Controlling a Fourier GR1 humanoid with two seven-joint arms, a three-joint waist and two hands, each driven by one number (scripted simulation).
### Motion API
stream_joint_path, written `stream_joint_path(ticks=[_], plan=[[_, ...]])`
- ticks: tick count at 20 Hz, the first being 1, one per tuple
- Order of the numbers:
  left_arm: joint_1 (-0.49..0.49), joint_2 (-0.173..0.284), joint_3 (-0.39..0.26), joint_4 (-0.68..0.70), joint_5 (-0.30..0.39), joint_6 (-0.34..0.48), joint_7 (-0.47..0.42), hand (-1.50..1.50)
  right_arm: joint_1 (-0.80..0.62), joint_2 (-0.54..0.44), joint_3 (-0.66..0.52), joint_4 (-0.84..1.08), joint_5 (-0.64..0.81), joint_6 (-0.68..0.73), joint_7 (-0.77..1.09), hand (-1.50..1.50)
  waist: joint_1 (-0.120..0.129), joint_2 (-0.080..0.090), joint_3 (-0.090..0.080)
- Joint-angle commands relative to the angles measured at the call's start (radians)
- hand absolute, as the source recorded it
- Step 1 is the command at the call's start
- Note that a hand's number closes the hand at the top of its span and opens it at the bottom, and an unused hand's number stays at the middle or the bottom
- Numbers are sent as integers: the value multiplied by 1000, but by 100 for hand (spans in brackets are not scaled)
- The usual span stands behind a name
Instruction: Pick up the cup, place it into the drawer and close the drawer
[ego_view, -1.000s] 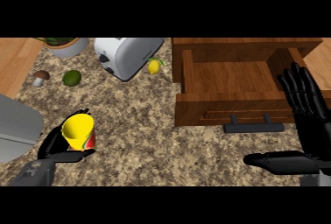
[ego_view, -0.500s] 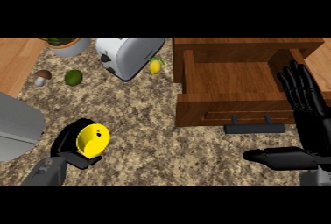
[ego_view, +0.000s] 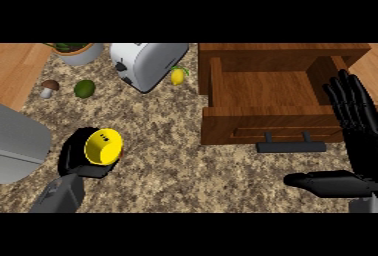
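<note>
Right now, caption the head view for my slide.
Left hand grips yellow cup on speckled counter; open wooden drawer waits, right hand open beside it.

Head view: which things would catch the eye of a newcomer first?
The yellow cup, held by the left hand at lower left. Next the open wooden drawer at upper right, with the open right hand beside it. A white toaster stands at the top.

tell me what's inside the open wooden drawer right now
Only bare wooden floor shows inside the open wooden drawer. Its right inner part is covered by the open black right hand. The yellow cup sits in the black left hand.
</note>
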Motion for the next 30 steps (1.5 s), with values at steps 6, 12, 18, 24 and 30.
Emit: stream_joint_path(ticks=[6, 12, 18, 24, 30], plan=[[-80, -28, 44, -108, 69, 11, -71, 150, 8, 7, -17, 21, 5, -6, -29, -150, 14, -8, 3], [-107, -102, -44, -315, 62, 69, 87, 150, 66, -23, -56, 13, -24, 38, -73, -150, 22, -14, 5], [-207, -132, -113, -538, 36, 240, 289, 150, 61, -10, -29, -38, 2, 17, -7, -150, 23, -15, 5], [-285, -198, -190, -695, 1, 378, 491, 150, 33, -27, -57, -58, -48, 31, 50, -150, 16, -12, 4], [-440, -216, -276, -634, -9, 512, 592, 150, 13, -13, -50, 57, -3, 34, -51, -150, 10, -6, 4]])
